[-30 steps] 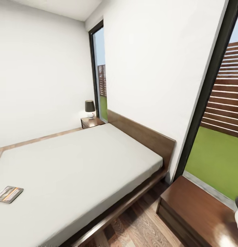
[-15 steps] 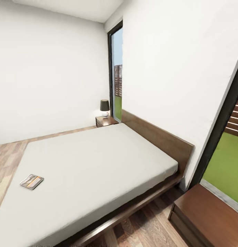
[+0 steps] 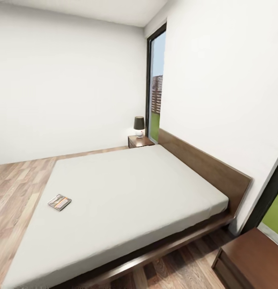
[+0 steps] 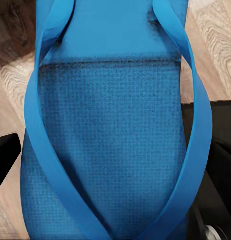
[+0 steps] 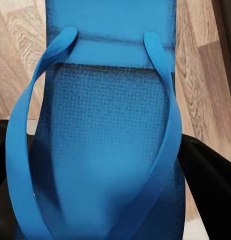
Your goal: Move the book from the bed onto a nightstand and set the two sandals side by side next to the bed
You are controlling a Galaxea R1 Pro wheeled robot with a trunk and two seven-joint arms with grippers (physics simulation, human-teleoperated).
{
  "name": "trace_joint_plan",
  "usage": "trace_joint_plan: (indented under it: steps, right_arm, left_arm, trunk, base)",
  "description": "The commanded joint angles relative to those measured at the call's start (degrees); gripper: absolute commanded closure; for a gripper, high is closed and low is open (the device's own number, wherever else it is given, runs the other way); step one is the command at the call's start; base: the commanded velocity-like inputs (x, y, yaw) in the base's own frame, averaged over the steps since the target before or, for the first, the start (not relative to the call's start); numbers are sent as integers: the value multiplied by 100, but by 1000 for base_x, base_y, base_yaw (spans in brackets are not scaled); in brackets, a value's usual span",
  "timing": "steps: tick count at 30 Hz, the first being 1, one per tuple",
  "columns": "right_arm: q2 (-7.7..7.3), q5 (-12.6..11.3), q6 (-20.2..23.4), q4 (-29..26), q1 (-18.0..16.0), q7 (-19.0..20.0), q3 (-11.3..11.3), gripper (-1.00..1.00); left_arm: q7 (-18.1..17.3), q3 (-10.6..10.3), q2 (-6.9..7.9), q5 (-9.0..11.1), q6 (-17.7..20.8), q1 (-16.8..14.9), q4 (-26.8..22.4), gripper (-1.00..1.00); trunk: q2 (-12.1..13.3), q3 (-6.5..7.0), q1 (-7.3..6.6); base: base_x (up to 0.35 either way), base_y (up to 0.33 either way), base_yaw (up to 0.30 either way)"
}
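Observation:
The book (image 3: 59, 202) lies flat on the light-grey mattress of the bed (image 3: 130, 188), near its foot end at the left of the head view. One nightstand (image 3: 139, 141) stands in the far corner beside the headboard, another nightstand (image 3: 255, 261) at the near right. A bright-blue sandal (image 4: 113, 125) hangs close before the left wrist camera, above the wood floor, with the dark fingers (image 4: 3, 160) of my left gripper (image 4: 110, 165) on either side of it. A second blue sandal (image 5: 108, 130) sits the same way in my right gripper (image 5: 105, 170).
A small lamp (image 3: 139, 125) with a dark shade stands on the far nightstand. A tall black-framed window (image 3: 155, 88) is behind it. Wood floor (image 3: 18, 180) runs past the bed's foot at the left and between the bed and the near nightstand.
The head camera has swung left, so the bed, book and far nightstand sit further right in the picture. More floor shows at the left. The book itself has not moved on the mattress.

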Motion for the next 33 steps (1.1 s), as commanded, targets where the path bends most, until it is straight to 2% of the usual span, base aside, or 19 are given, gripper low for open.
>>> trace_joint_plan:
  steps: [1, 33]
  right_arm:
    - [0, -61, -28, 9, -5, -6, 48, 100]
    - [0, -61, -28, 18, -5, -6, 48, 100]
  left_arm:
    - [28, -50, -1, 37, -21, -7, 7, 100]
    - [28, -43, -1, 36, -20, -7, 7, 100]
  trunk:
    - [-12, -13, 3]
    - [-12, -13, 3]
  base:
    - [0, 0, 290]
    - [0, 0, 290]
